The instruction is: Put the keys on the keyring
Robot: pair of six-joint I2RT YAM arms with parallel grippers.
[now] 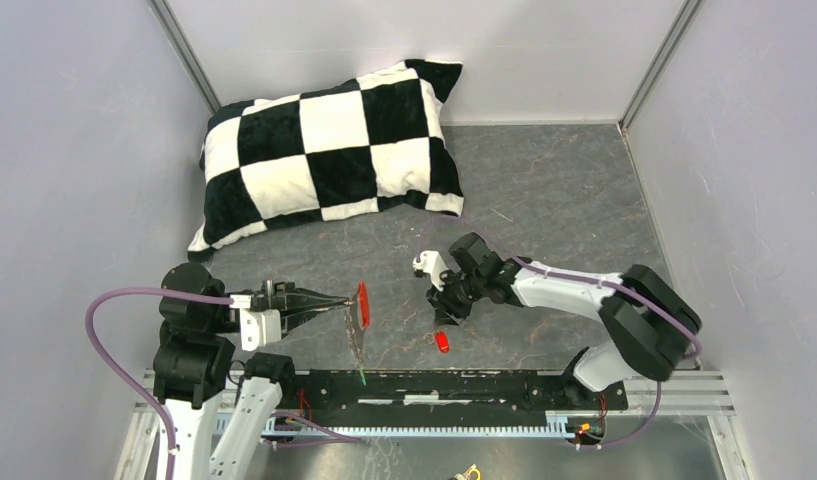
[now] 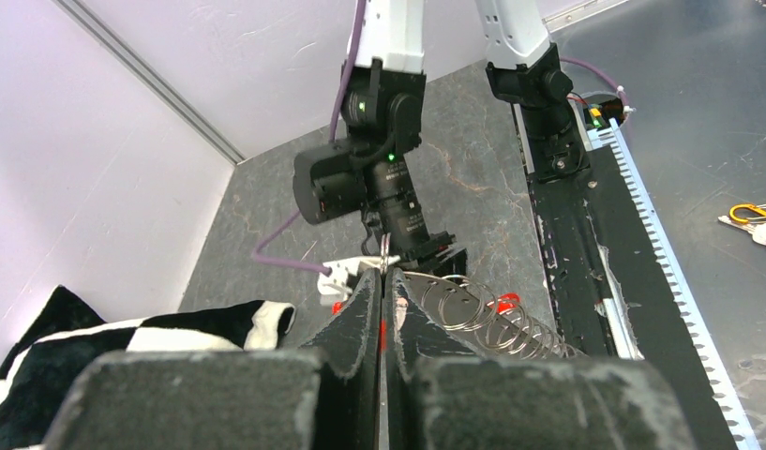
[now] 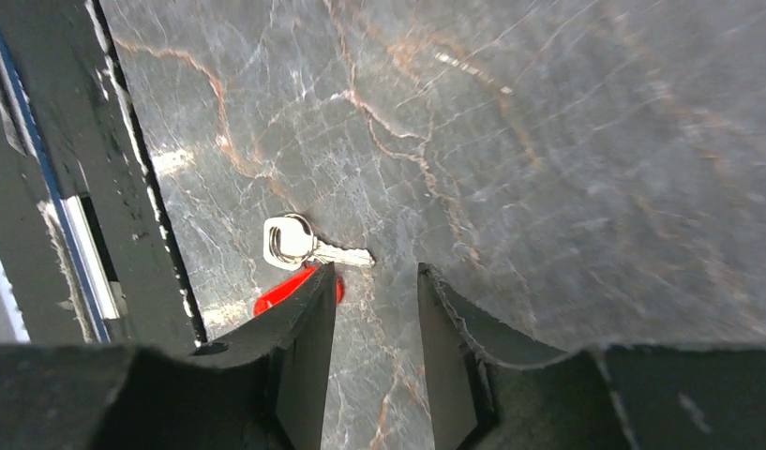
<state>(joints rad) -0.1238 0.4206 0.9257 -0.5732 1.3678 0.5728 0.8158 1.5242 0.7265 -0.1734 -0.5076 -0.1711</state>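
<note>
My left gripper (image 1: 344,303) is shut on the keyring, holding it above the table. Its curved red fob (image 1: 363,303) stands upright at the fingertips, and the silvery chain (image 1: 356,338) hangs below with a small green bit (image 1: 363,378) at its low end. In the left wrist view the jaws (image 2: 385,278) pinch a thin silvery loop, with coiled silvery rings (image 2: 487,309) to the right. A red-headed key (image 1: 443,342) lies on the table just below my right gripper (image 1: 448,314). In the right wrist view my right gripper (image 3: 374,274) is open and empty, with the silvery key (image 3: 299,242) and its red part (image 3: 280,292) just beyond its left finger.
A black-and-white checkered pillow (image 1: 329,150) lies at the back left. A black rail (image 1: 464,385) runs along the near table edge between the arm bases. Grey walls close in the sides. Another bunch of keys with an orange clip (image 2: 752,217) lies past the rail.
</note>
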